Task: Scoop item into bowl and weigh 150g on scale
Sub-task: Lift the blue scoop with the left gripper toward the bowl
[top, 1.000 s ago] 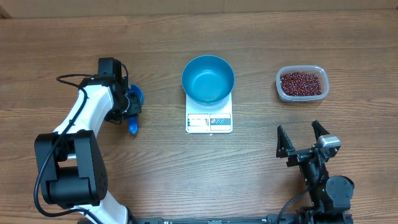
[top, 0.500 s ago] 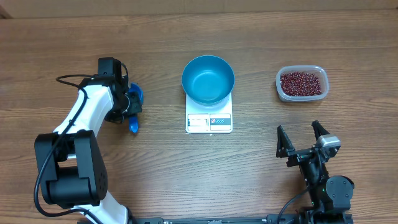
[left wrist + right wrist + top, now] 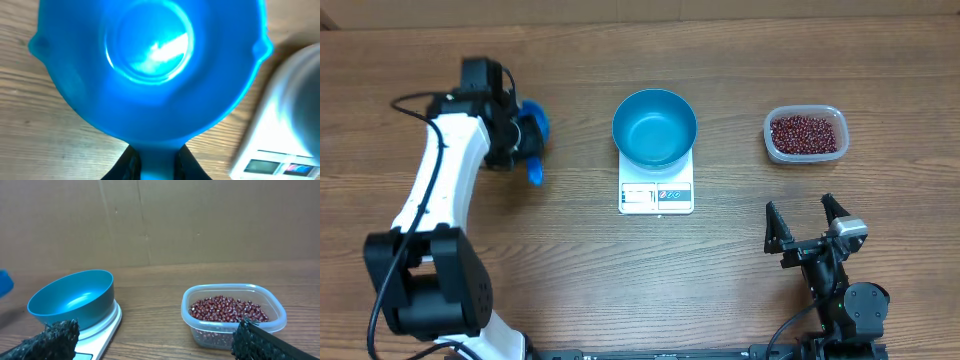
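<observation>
My left gripper [image 3: 523, 150] is shut on the handle of a small blue scoop [image 3: 534, 128], left of the scale. In the left wrist view the scoop [image 3: 150, 65] fills the frame, empty, its handle pinched between the fingers of the gripper [image 3: 152, 164]. The blue bowl [image 3: 655, 127] stands empty on the white scale [image 3: 656, 196]. The red-brown beans [image 3: 805, 133] lie in a clear tub at the right. My right gripper [image 3: 807, 226] rests open near the front edge; its wrist view shows the bowl [image 3: 70, 300], the scale [image 3: 107, 325] and the beans [image 3: 227, 309] between the spread fingers of the gripper [image 3: 155, 347].
The clear plastic tub [image 3: 773, 140] stands right of the scale, with bare wood between them. A corner of the scale [image 3: 265, 150] shows at the right of the left wrist view. A cardboard wall [image 3: 160, 220] backs the table.
The left arm has risen higher over the table, carrying the scoop with it. The right arm has not moved.
</observation>
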Robot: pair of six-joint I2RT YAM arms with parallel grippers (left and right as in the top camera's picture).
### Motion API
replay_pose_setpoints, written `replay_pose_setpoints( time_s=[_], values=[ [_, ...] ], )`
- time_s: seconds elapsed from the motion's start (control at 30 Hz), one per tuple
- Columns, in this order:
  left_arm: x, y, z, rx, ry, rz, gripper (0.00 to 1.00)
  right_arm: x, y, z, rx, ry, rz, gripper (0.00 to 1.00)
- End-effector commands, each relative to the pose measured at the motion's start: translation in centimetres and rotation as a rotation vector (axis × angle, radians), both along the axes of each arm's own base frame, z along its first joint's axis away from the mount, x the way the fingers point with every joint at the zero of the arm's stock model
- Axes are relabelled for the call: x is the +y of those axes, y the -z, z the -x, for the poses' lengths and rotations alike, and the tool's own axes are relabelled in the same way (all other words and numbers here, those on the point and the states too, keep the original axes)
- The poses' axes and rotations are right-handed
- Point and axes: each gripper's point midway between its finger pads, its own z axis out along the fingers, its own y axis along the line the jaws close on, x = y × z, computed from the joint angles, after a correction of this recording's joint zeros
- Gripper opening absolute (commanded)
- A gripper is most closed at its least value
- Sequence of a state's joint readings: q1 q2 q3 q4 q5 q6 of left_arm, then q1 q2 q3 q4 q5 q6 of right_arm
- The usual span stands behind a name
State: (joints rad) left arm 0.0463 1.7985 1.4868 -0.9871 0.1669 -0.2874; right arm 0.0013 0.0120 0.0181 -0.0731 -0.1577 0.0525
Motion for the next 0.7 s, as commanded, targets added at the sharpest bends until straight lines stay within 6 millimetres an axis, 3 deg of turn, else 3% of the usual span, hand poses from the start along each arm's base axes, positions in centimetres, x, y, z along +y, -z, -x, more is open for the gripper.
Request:
replay_pose_setpoints(
  time_s=[0.0, 0.17, 0.27, 0.67],
  values=[
    [-0.9, -6.8, -1.9, -0.147, -0.07, 0.083, 0.16, -0.1, 0.2, 0.0, -0.002, 0.002, -0.004, 1.0],
    [-5.7, -12.9, -3.1, -0.241, -0.007, 0.388, 0.15, -0.1, 0.2, 0.0, -0.002, 0.002, -0.004, 1.0],
    [-8.4, -14.9, -2.9, -0.241, 0.035, 0.574, 0.16, -0.1, 0.2, 0.0, -0.002, 0.002, -0.004, 1.0],
    [-12.7, -16.5, -1.4, -0.159, 0.077, 0.752, 0.15, -0.1, 0.2, 0.0, -0.002, 0.002, -0.004, 1.0]
  ],
)
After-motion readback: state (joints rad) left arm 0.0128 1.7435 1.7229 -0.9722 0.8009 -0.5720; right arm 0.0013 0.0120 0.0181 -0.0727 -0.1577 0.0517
